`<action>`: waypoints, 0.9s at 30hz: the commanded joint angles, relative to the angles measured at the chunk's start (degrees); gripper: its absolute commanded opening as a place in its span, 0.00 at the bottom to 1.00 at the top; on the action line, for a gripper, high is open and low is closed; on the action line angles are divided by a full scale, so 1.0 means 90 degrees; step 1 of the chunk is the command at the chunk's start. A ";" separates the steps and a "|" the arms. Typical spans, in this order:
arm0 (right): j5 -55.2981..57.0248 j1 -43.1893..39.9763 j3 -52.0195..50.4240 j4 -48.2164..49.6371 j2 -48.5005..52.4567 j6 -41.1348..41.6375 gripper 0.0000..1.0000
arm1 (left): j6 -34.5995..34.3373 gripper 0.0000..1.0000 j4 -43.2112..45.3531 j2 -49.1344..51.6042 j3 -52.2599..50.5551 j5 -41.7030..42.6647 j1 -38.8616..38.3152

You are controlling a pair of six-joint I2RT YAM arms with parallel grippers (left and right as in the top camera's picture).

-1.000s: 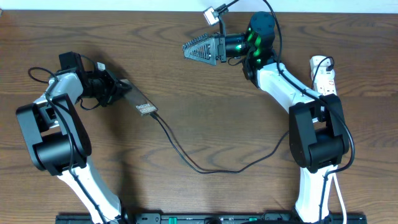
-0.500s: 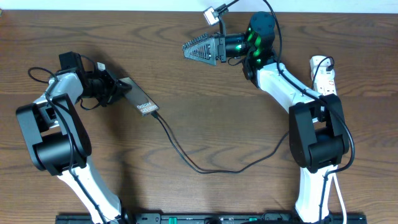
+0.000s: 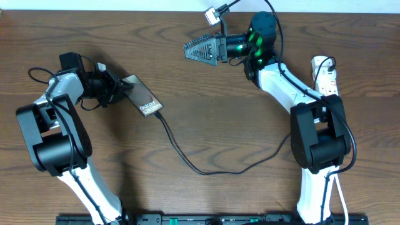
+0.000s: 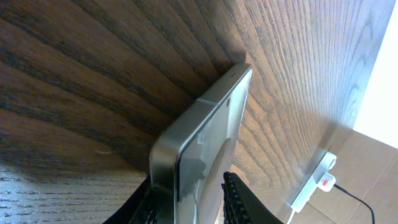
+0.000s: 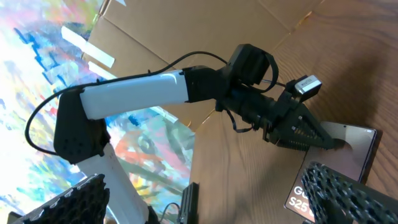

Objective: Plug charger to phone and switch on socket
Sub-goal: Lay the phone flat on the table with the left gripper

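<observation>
My left gripper (image 3: 122, 87) is opening around the upper left end of the phone (image 3: 142, 99), a dark-brown slab with white text, tilted just above the table at the left. The left wrist view shows the phone (image 4: 211, 124) edge-on between the fingers (image 4: 205, 208). The charger (image 3: 187, 164), a thin black cable, meets the phone's lower right end and loops across the table toward the right arm. The socket (image 3: 325, 76), a white power strip, lies at the far right and also shows in the left wrist view (image 4: 314, 186). My right gripper (image 3: 199, 51) is open and empty, raised at the back. Its view shows the phone (image 5: 348, 146).
The right arm's base (image 3: 319, 144) stands at the front right, and the left arm's base (image 3: 53, 140) stands at the left. A small camera on a black lead (image 3: 215, 12) hangs above the right gripper. Cardboard (image 5: 186, 37) lies beyond the table's edge.
The phone has turned in my left gripper, so its flat face shows wider from above, and its cable end has shifted slightly right. The right arm has not moved.
</observation>
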 commanded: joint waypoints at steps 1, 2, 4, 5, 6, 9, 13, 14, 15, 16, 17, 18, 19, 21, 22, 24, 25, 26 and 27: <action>-0.0036 -0.0012 0.0078 0.0000 -0.0017 -0.0129 0.99 | 0.0083 0.29 -0.0027 -0.0070 -0.0068 0.0056 0.0027; -0.0036 -0.0012 0.0078 0.0000 -0.0017 -0.0126 0.99 | 0.0083 0.29 -0.0027 -0.0070 -0.0068 0.0056 0.0027; -0.0036 -0.0015 0.0078 0.0002 -0.0017 -0.0126 0.99 | 0.0085 0.31 -0.0029 -0.0070 -0.0068 0.0056 0.0027; -0.0036 -0.0015 0.0078 0.0002 -0.0017 -0.0126 0.99 | 0.0083 0.33 -0.0029 -0.0070 -0.0068 0.0053 0.0027; -0.0036 -0.0015 0.0078 0.0000 -0.0017 -0.0126 0.99 | 0.0085 0.33 -0.0029 -0.0070 -0.0068 0.0056 0.0027; -0.0036 -0.0012 0.0078 0.0002 -0.0017 -0.0126 0.99 | 0.0085 0.33 -0.0027 -0.0070 -0.0068 0.0056 0.0027; -0.0036 -0.0012 0.0078 0.0000 -0.0017 -0.0126 0.99 | 0.0085 0.33 -0.0027 -0.0070 -0.0068 0.0053 0.0027; -0.0039 -0.0015 0.0078 0.0000 -0.0017 -0.0126 0.99 | 0.0085 0.33 -0.0027 -0.0070 -0.0068 0.0053 0.0027; -0.0039 -0.0012 0.0078 0.0000 -0.0017 -0.0126 0.99 | 0.0085 0.33 -0.0027 -0.0070 -0.0068 0.0053 0.0029; -0.0039 -0.0012 0.0078 0.0000 -0.0017 -0.0126 0.99 | 0.0085 0.34 -0.0027 -0.0070 -0.0068 0.0053 0.0027; -0.0036 -0.0015 0.0078 0.0002 -0.0017 -0.0126 0.99 | 0.0085 0.34 -0.0027 -0.0070 -0.0068 0.0053 0.0027; -0.0036 -0.0015 0.0078 0.0002 -0.0017 -0.0126 0.99 | 0.0085 0.34 -0.0027 -0.0070 -0.0068 0.0053 0.0029; -0.0036 -0.0012 0.0078 0.0002 -0.0017 -0.0126 0.99 | 0.0085 0.34 -0.0027 -0.0070 -0.0068 0.0053 0.0027; -0.0039 -0.0012 0.0078 0.0002 -0.0017 -0.0126 0.99 | 0.0085 0.33 -0.0029 -0.0070 -0.0068 0.0053 0.0027; -0.0039 -0.0012 0.0078 0.0002 -0.0017 -0.0126 0.99 | 0.0083 0.33 -0.0027 -0.0070 -0.0068 0.0053 0.0027; -0.0039 -0.0012 0.0078 0.0000 -0.0017 -0.0124 0.99 | 0.0085 0.34 -0.0029 -0.0070 -0.0068 0.0053 0.0027; -0.0039 -0.0012 0.0078 0.0000 -0.0017 -0.0126 0.99 | 0.0085 0.33 -0.0029 -0.0070 -0.0068 0.0053 0.0027; -0.0039 -0.0012 0.0078 0.0000 -0.0017 -0.0124 0.99 | 0.0085 0.34 -0.0029 -0.0070 -0.0068 0.0053 0.0027; -0.0039 -0.0012 0.0078 0.0002 -0.0017 -0.0124 0.99 | 0.0085 0.33 -0.0027 -0.0070 -0.0068 0.0053 0.0029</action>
